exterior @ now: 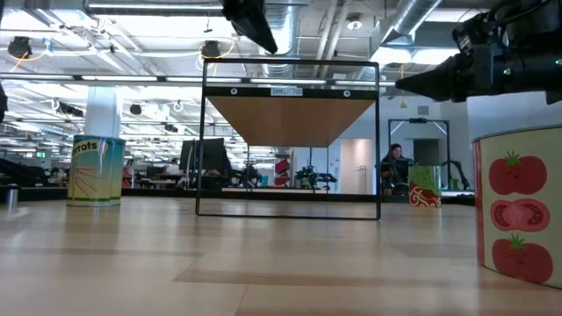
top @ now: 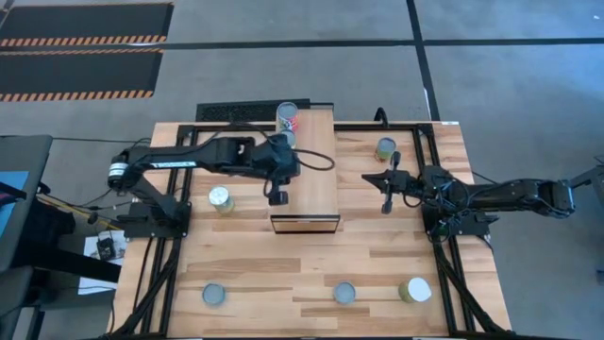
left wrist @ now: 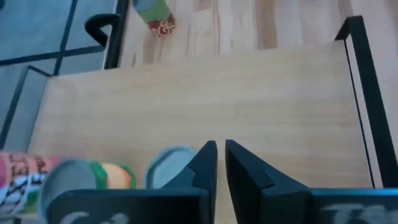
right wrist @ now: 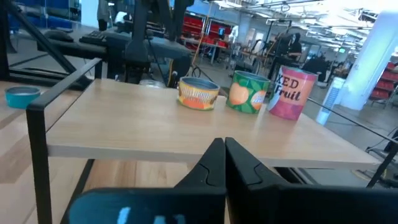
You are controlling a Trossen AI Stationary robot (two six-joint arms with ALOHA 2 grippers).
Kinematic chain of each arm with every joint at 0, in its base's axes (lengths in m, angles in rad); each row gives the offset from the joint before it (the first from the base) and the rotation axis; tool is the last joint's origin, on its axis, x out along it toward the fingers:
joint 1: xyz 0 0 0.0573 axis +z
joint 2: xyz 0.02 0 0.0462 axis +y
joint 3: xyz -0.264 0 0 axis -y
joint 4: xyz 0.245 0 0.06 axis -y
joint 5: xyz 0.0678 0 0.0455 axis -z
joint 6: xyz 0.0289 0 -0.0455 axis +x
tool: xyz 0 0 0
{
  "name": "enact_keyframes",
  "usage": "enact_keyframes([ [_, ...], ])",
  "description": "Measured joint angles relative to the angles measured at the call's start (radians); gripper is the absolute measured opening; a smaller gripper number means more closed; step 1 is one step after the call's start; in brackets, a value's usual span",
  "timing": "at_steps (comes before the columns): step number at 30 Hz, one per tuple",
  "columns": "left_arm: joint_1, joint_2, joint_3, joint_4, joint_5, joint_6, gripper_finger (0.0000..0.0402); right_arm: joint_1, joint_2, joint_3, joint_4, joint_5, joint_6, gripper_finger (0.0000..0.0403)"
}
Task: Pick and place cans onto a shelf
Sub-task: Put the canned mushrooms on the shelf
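Tomato-label can (exterior: 520, 207) nearest; another reads, seemingly, "carrots" (exterior: 96, 170).

Two dark, nearly black arms are shown in the high view, the left arm (top: 203, 156) at centre left of the frame and the right arm (top: 491, 195) at centre right. A pale ring is seen at the left arm's elbow, and thin black cable is looped along both arms. The left gripper (left wrist: 221, 163) and the right gripper (right wrist: 224, 158) are each formed of two black, angular, wedge-shaped fingers tapering to narrow tips, mounted on a broad dark crossbar.
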Motion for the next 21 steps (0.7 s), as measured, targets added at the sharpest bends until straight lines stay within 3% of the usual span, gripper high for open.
enact_keyframes([
  [8, 0.007, -0.048, -0.217, 0.276, 0.055, -0.019, 0.0001, 0.016, -0.033, 0.000, -0.016, 0.000, 0.005, 0.0009],
  [14, 0.007, -0.006, -0.219, 0.267, 0.072, 0.023, 0.0000, 0.038, -0.035, 0.000, -0.016, 0.002, 0.006, 0.0009],
  [21, 0.008, 0.010, -0.219, 0.219, -0.002, 0.032, 0.0000, 0.046, -0.035, 0.000, -0.012, 0.002, 0.005, 0.0009],
])
